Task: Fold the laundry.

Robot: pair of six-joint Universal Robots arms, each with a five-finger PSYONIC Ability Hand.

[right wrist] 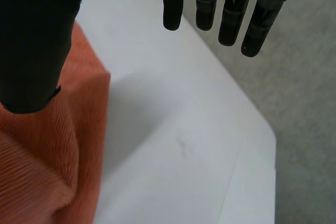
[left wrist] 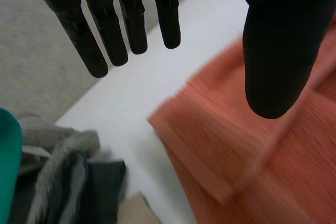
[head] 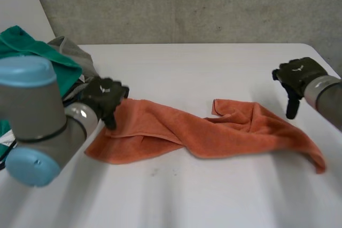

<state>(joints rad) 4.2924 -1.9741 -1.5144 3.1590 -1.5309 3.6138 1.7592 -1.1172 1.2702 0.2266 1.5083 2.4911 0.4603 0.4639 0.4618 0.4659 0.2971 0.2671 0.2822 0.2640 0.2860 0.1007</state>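
My left robot hand (head: 105,97) hangs open, its fingers (left wrist: 113,24) straight and side by side, the thumb (left wrist: 278,51) set well apart from them, and nothing is pinched between. In my left wrist view the thumb is over the towel (head: 214,132) while the fingers reach past the towel's hemmed corner (left wrist: 173,129) over bare counter (left wrist: 131,103); whether the robot hand touches the cloth I cannot tell. My right robot hand (head: 298,78) is open as well, fingers (right wrist: 233,14) straight and the thumb (right wrist: 37,40) held wide of them, holding nothing. Its thumb is over the towel's edge (right wrist: 79,129), and its fingers point over bare counter (right wrist: 173,129) toward the left. The towel is orange and lies rumpled in a long, twisted strip across the counter (head: 187,68), running from beside my left robot hand to a point close to the right edge. Its left end is folded flat on itself, and its right half is bunched up. Just beyond my left robot hand, at the counter's left edge, sits a pile (head: 75,60) of a green cloth (head: 32,52), a grey one (left wrist: 58,145) and some darker ones. It lies close to the towel's corner but apart from it.
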